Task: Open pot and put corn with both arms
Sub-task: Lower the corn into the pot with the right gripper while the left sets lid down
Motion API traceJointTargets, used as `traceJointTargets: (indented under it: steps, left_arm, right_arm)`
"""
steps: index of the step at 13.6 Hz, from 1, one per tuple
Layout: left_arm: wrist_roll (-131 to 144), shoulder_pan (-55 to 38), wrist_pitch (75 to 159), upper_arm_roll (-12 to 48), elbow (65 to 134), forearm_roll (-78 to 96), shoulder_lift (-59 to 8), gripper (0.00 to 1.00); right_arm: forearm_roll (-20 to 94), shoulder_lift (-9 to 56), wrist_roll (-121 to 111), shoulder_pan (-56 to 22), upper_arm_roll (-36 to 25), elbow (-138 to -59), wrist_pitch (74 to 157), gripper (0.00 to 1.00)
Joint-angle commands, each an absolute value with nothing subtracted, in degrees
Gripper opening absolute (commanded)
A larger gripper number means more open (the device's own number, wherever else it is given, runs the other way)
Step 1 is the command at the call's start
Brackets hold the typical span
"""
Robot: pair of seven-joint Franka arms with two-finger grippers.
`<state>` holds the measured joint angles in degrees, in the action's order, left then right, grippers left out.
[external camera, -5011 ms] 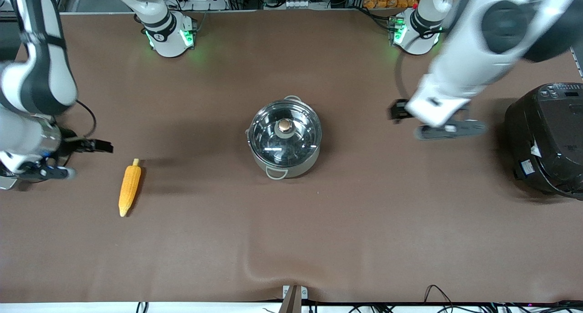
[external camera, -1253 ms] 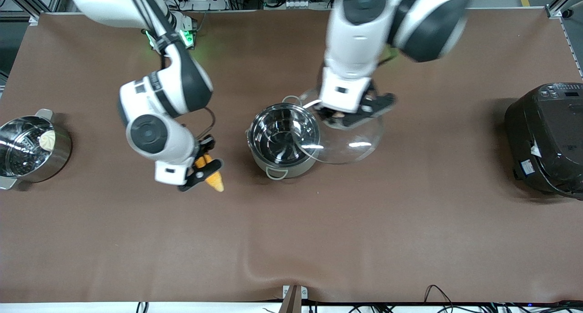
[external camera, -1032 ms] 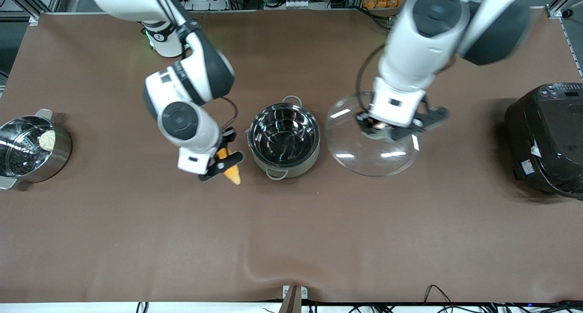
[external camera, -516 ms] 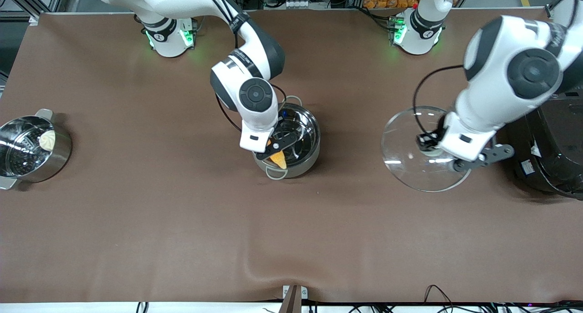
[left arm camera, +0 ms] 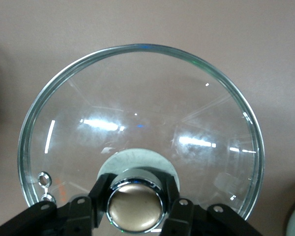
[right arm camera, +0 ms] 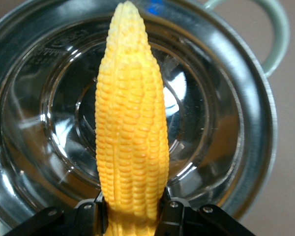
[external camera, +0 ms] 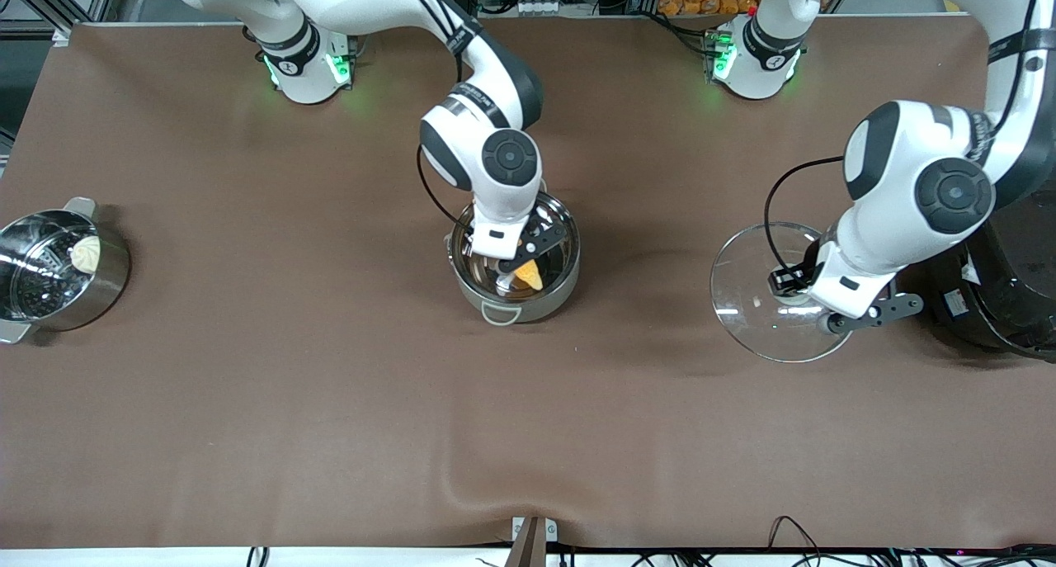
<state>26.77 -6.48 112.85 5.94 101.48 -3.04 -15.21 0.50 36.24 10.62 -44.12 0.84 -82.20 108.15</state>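
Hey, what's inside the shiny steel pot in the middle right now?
The pot holds nothing on its bare floor; the right gripper holds the corn over the opening. The corn hides a strip of floor.

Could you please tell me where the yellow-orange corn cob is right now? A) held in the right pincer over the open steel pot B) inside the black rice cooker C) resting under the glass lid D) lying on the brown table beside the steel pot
A: the right pincer is shut on the yellow-orange corn cob, which hangs over the open shiny steel pot.

Brown table (external camera: 330, 435) with 2 pots (external camera: 513, 301)
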Motion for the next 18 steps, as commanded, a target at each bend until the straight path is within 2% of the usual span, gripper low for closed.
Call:
traceJointTargets:
  steps: [1,3,4,5,6,13,18]
  left_arm:
    - [24.3,-4.2,116.3,6.8,105.5,-4.0,-13.0,0.00]
    - [23.5,-4.2,116.9,6.8,105.9,-4.0,-14.7,0.00]
    - [23.5,-4.2,116.9,6.8,106.0,-4.0,-15.5,0.00]
    - [23.5,-4.3,117.2,6.9,106.1,-4.0,-16.3,0.00]
    - [23.5,-4.7,118.2,6.9,106.7,-4.0,-16.9,0.00]
    - [23.5,-4.5,123.6,6.9,111.0,-4.0,-19.1,0.00]
    - [23.5,-4.8,124.7,6.9,112.3,-4.0,-21.1,0.00]
  right_arm:
    - [-0.5,36.0,11.7,-45.1,0.2,-82.3,108.1,0.00]
    - [-0.6,36.0,11.7,-45.3,0.1,-82.4,108.1,0.03]
    - [-1.1,36.0,12.0,-45.6,0.1,-82.4,108.2,0.30]
    - [-1.3,35.9,13.4,-46.1,0.1,-82.4,108.1,0.83]
    - [-1.7,35.8,14.7,-46.8,0.1,-82.7,108.0,1.00]
    - [-1.8,34.4,15.5,-46.2,-0.1,-82.4,106.8,1.00]
    - [-1.7,30.3,14.2,-37.7,-0.2,-82.7,103.7,1.00]
